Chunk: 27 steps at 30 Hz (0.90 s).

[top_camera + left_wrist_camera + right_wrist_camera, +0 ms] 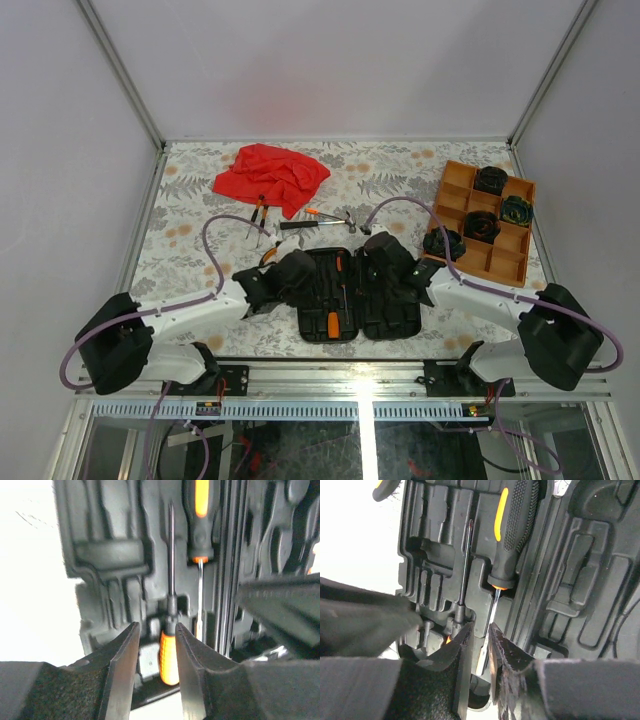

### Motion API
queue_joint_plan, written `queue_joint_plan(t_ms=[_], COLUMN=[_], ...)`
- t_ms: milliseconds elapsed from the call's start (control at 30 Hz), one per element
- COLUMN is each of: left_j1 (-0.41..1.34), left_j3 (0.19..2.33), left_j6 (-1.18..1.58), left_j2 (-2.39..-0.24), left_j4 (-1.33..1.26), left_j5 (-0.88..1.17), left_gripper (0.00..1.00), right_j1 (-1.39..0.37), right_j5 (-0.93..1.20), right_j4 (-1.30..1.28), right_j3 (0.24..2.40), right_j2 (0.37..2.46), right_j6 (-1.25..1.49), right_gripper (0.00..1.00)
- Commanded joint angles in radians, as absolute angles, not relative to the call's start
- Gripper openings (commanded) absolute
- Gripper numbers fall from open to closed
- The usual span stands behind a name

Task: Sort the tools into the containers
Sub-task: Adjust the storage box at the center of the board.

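Observation:
The black tool case (385, 310) lies open between my arms. Two screwdrivers rest in its slots: one with an orange handle (169, 655) toward me, and one with a black-and-orange handle (509, 530) further off. My left gripper (157, 626) hangs over the case, its jaws partly open and straddling the orange handle; contact is unclear. My right gripper (481, 626) stands with a narrow gap around the second screwdriver's steel shaft (493, 607). Orange-handled pliers (258, 212), a hammer (318, 225) and a small screwdriver (322, 213) lie on the table behind the case. Both grippers, left (298, 272) and right (378, 260), sit close together.
A red cloth (270, 175) lies at the back left. The orange tray (455, 185) stands at the right with several dark coiled bundles (490, 180) in its compartments. The right arm's dark body (285, 605) crowds the left wrist view.

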State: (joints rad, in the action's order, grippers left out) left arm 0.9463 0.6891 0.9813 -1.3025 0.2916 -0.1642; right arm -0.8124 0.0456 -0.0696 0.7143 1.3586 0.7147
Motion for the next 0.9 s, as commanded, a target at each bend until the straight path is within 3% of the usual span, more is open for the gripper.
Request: queue_joint_plan(t_ms=[0,333,667,867], left_j1=[0.812,0.649,0.713,0.784], left_j3=[0.727,0.618,0.491,0.488], left_j6=[0.929,0.804,0.855,0.898], left_j2=[-1.26,-1.267,-1.242,-1.264], left_j4=[0.312,0.192,0.081,0.042], left_j5=[-0.204,-0.033,0.065,0.052], left_gripper=[0.33,0.34,0.35,0.34], right_j1=[-0.852,-1.011,-1.006,-0.961], right_j5=[0.001,-0.137,-0.308,-0.251], right_j4=[-0.105,-0.17,-0.346,-0.337], right_j3=[0.736,0.773,0.836,0.852], right_j2=[1.302,1.362,1.41,1.459], right_j6=[0.721,0.822,0.769,0.699], right_gripper=[0.25,0.33,0.32,0.32])
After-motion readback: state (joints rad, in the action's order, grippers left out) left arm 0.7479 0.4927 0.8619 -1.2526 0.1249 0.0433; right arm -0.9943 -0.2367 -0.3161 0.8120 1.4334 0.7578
